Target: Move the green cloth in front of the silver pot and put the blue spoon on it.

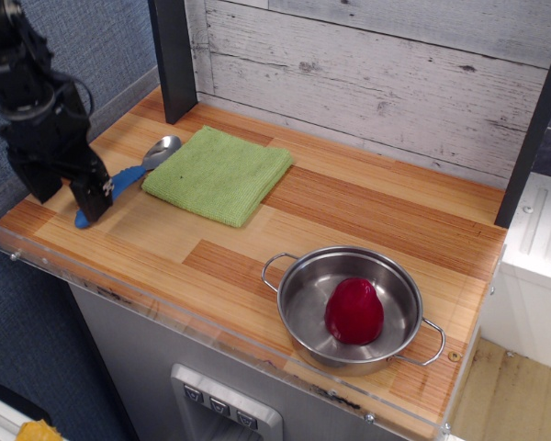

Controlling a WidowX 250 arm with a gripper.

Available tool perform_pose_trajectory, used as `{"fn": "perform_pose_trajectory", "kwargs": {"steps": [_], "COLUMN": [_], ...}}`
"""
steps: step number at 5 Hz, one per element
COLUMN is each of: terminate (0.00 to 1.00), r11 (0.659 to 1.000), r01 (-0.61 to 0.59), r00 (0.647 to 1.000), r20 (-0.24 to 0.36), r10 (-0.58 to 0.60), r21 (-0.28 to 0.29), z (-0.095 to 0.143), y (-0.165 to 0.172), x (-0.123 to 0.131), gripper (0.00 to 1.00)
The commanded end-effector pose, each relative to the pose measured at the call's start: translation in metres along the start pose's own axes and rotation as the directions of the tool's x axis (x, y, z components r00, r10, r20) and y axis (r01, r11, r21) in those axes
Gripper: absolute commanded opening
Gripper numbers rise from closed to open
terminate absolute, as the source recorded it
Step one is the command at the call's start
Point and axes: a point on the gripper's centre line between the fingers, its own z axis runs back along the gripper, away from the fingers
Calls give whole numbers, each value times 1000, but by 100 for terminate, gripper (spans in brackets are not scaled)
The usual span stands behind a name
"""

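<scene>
The green cloth [219,173] lies flat at the back left of the wooden counter. The blue spoon [124,180] lies just left of the cloth, with its silver bowl [163,148] touching the cloth's corner. The silver pot [353,308] stands at the front right, far from the cloth. My black gripper [66,195] is at the counter's left edge with its jaws apart. Its right finger [94,195] covers the lower end of the spoon's handle. Whether it touches the spoon I cannot tell.
A dark red rounded object [354,311] sits inside the pot. A clear acrylic lip [165,312] runs along the front and right edges. A black post [174,55] stands at the back left against the grey plank wall.
</scene>
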Motion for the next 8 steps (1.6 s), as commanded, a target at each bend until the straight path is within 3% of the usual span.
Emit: {"fn": "perform_pose_trajectory", "kwargs": {"steps": [1,2,3,4,6,7,8], "terminate": [0,0,0,0,0,0,0], "r11": [999,1000,1000,1000,999,994,997], "r01": [-17,-3,2,12,-16,-69,-39], "r00": [1000,1000,1000,1000,995,990,992], "r20": [26,9,0,-7,104,125,122], "r10": [16,3,-2,-12,12,58,30], "r21": [27,10,5,12,45,82,67], "z": [-5,-11,-13,-7,55,86,100], "y": [15,11,5,-4,-15,-26,-61], "x": [8,12,15,19,16,11,33], "gripper": [100,100,0,0,0,0,0]}}
